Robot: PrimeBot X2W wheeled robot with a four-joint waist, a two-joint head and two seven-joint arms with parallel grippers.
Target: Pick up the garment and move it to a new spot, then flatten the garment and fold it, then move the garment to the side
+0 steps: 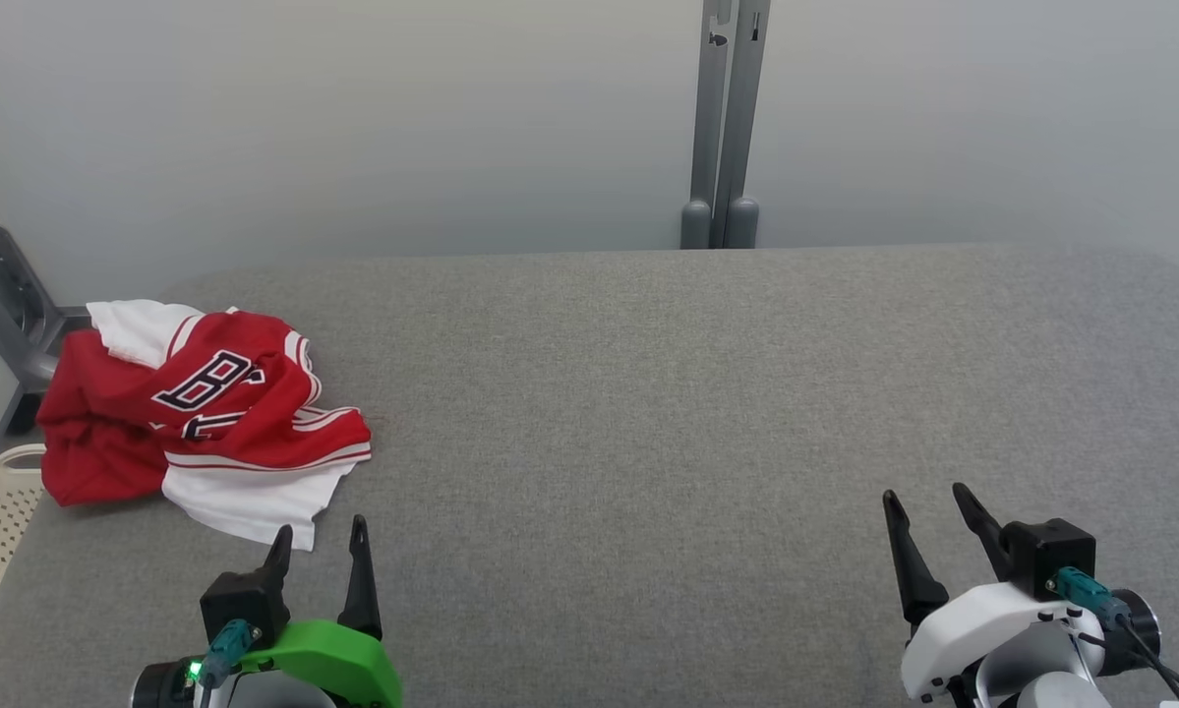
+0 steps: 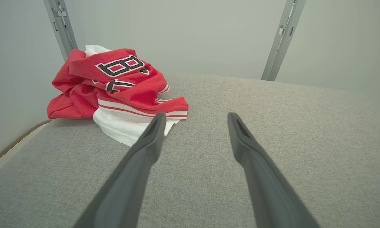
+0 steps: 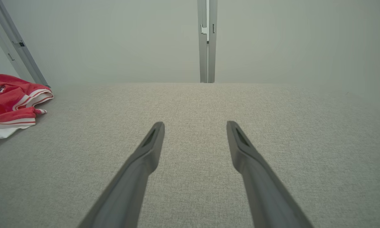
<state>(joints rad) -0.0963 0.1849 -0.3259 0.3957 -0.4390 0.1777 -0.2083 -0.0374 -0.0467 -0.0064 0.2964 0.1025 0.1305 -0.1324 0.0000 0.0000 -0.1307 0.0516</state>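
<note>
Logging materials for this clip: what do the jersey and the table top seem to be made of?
Jersey: probably a thin synthetic knit, smooth with a slight sheen; it crumples into soft folds. Table top: seems covered in grey fabric, woven or felt-like, matte; a fine speckled texture shows up close.

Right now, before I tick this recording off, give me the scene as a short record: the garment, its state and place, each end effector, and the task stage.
garment: red and white jersey with dark lettering
state: crumpled in a heap, not flattened or folded
place: left side of the grey table, near its left edge
left end effector: open, holding nothing, fingertips close to the jersey's white hem
right end effector: open, holding nothing, over bare table far from the jersey
task stage: garment not yet picked up
</note>
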